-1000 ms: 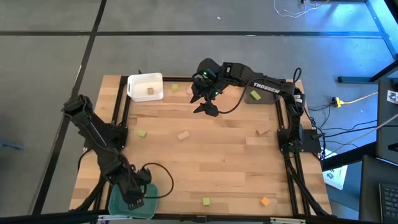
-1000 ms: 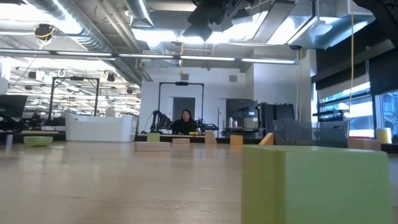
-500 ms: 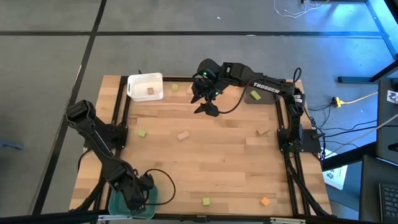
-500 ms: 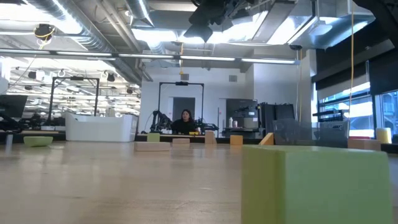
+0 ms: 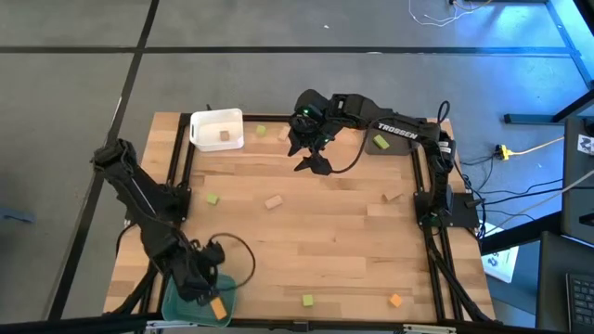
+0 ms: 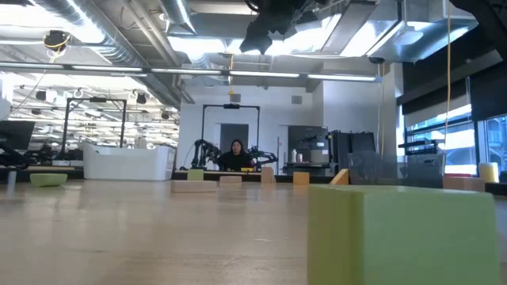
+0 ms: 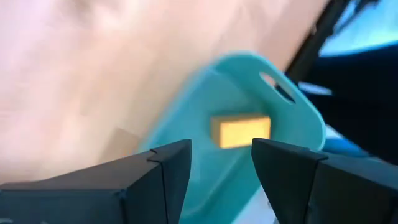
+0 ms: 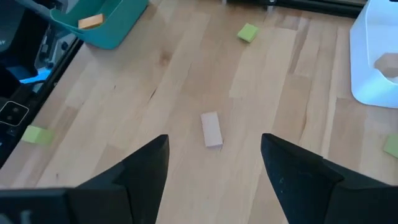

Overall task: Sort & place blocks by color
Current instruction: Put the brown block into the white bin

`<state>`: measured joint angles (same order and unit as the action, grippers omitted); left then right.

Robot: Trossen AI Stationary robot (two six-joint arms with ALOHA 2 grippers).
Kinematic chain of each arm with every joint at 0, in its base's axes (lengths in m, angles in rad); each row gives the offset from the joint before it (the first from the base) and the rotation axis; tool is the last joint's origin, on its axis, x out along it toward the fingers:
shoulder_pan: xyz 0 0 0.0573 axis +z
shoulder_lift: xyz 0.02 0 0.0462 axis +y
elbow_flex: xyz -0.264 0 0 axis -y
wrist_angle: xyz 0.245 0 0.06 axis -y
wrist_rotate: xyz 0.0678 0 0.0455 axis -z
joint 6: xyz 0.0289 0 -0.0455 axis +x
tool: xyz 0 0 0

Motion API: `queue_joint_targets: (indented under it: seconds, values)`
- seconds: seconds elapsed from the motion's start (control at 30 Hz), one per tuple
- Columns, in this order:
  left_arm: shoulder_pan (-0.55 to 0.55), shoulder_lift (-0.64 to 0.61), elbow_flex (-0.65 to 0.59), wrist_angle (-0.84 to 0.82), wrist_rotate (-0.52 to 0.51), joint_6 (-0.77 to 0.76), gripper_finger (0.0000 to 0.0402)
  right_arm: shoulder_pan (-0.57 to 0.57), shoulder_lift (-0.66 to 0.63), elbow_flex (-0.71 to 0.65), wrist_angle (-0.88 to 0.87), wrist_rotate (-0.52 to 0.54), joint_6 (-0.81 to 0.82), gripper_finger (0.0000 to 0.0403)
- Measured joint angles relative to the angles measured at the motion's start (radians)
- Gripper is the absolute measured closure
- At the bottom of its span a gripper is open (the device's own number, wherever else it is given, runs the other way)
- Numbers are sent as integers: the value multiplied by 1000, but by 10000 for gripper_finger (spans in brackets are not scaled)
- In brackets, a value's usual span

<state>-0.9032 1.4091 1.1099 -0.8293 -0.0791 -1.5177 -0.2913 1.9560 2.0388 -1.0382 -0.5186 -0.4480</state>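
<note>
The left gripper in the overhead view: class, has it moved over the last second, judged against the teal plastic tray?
Yes. The left gripper has pulled back toward the tray's table-side rim, having released an orange block inside.

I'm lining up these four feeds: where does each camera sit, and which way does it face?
High: overhead, straight down; both arms, teal tray.
Low: tabletop height, facing the room; a green block looms, arm overhead.
Left wrist: past the open left gripper into the tray, orange block inside.
Right wrist: past the open right gripper at a tan block; shares the tray.
</note>
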Motion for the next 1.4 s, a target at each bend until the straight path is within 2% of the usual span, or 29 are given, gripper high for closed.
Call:
queue_joint_targets:
  seconds: [0.1,0.4,0.57,0.7,0.93,1.2,1.4]
  values:
    - [14,-70,0,-76,-70,-26,237,0,0,0,0,0,2,148]
    - [72,-264,0,-353,-419,-21,237,1,12,0,-1,24,49,148]
    - [132,-338,0,-479,-506,-20,237,21,65,0,2,105,8,148]
    - [183,-366,0,-534,-532,-18,237,47,134,0,10,116,-40,148]
    - [223,-376,0,-574,-530,-17,237,78,270,0,101,239,-81,148]
    - [224,-377,0,-575,-529,-18,237,106,375,-1,157,240,-185,148]
    - [224,-377,0,-575,-529,-18,237,121,425,-1,163,239,-188,148]
